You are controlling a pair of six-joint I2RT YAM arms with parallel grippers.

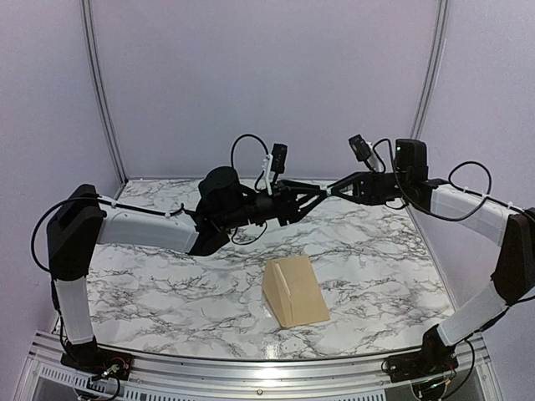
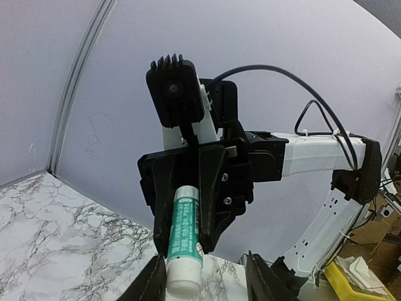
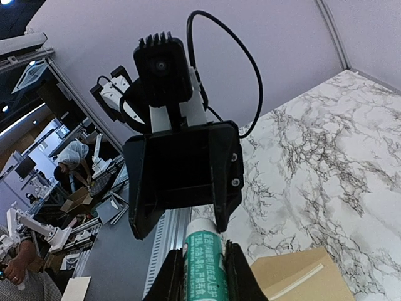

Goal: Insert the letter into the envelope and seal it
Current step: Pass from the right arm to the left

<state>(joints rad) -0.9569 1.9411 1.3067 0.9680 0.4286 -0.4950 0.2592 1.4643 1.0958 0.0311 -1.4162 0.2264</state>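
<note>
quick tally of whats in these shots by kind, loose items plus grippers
envelope: 1
glue stick: 1
grippers: 2 (left gripper, right gripper)
total: 4

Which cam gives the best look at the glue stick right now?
Left wrist: the glue stick shows nearly full length, green label and white end, clamped in the right arm's fingers. Right wrist catches only a short labelled stretch between its own fingers. Top external: too small to make out where the arms meet.
</note>
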